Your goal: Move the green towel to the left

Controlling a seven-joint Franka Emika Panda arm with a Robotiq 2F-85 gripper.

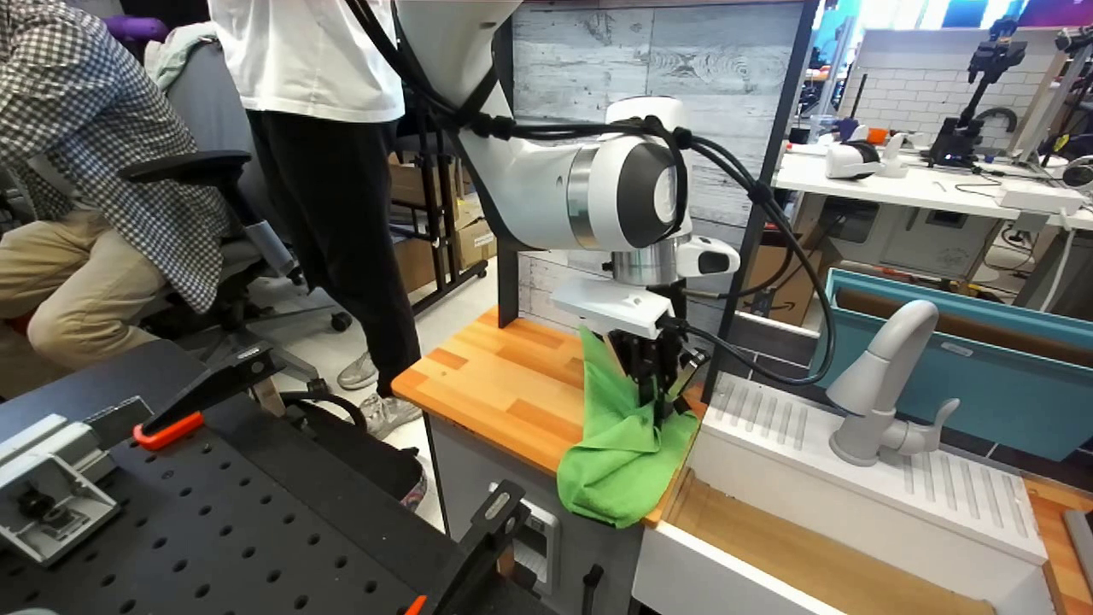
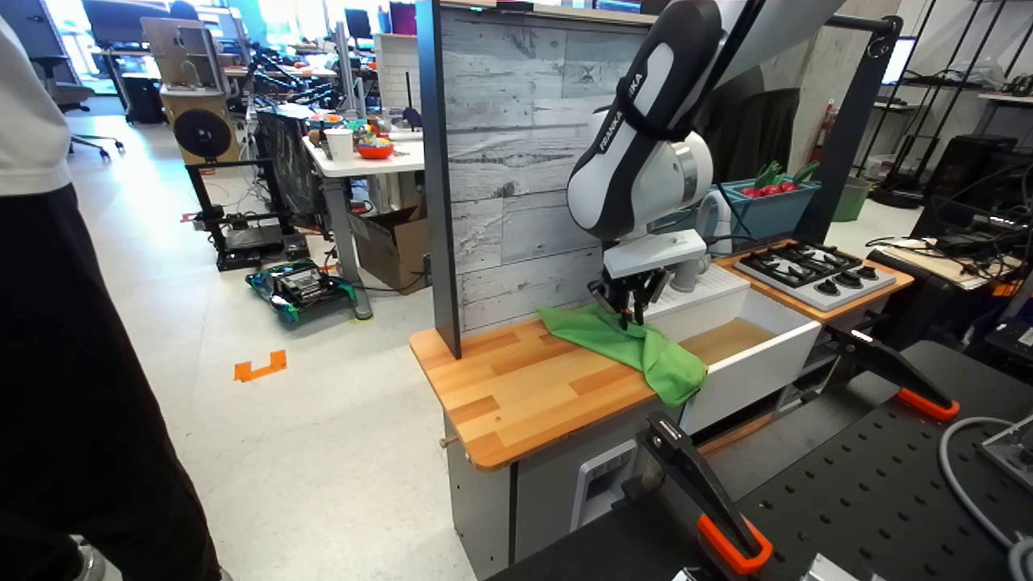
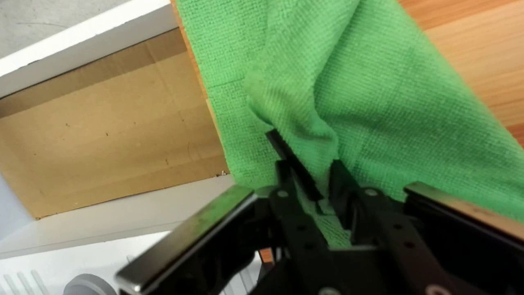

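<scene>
The green woven cloth towel [image 1: 628, 474] is lying crumpled on the orange-brown wooden countertop [image 2: 516, 395], right beside the white rectangular sink [image 2: 754, 375] with the tan, cardboard-looking bottom. Like, basically along the sink's edge: the wrist view has only a thin strip of wood peeking out between cloth and sink. One end of the towel droops over the countertop's front edge by the sink's front corner, and the other end points off toward the back, away from the sink.

In both exterior views the black two-finger gripper [image 2: 632, 321] is aimed down into the towel, on the countertop side of the sink. It's narrow, with a bunched-up fold of the green cloth nipped between the fingertips [image 3: 342, 179]. How tight that pinch is, can't tell tbh.

Other stuff around the sink: an off-white curved faucet [image 1: 892, 367] sits on the white ribbed ledge [image 1: 764, 414] along its back side, with a long teal trough [image 2: 775, 218] behind that, holding some red, green-topped veggies [image 2: 775, 190] in an exterior view. Past the sink's end opposite the towel there's a grey-and-black stovetop [image 2: 815, 278]. In front of the sink is a black perforated tabletop [image 2: 847, 492], with black clamps with orange grips [image 2: 700, 482] along its edge.
</scene>
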